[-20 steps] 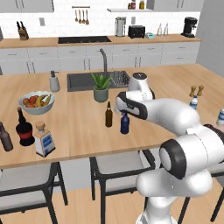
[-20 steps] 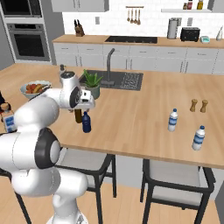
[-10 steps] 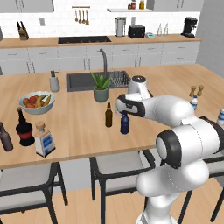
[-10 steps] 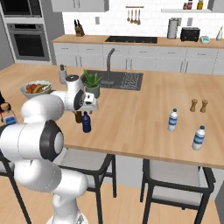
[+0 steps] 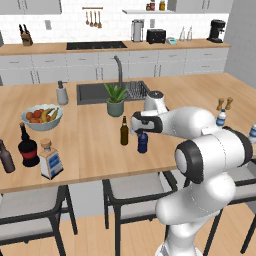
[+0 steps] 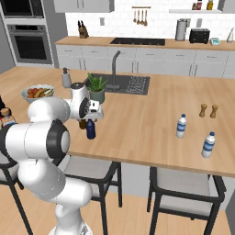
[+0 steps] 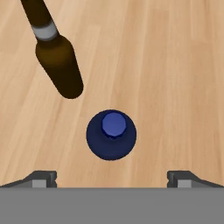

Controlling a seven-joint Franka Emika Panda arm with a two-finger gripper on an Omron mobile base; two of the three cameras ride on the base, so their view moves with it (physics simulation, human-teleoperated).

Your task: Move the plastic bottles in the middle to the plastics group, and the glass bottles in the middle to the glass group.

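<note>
Using the potted green plant by the sink as the anchor, going left to right. Way off to its left near the counter's front edge sit a plain dark-brown bottle, a round-bellied black bottle with a red band and a square clear bottle with a blue-white label and tan stopper, all close together, with a fruit bowl behind them. Just in front of the plant stands the slim brown beer-type bottle, upright. Right beside that, a bit further right, is the small stubby dark-blue bottle, also upright. The gripper hangs straight above the blue one, fingers spread wide apart on either side of it, not touching. Far right of the plant are two white bottles with blue labels and, with a pair of small wooden-topped shakers behind them.
</note>
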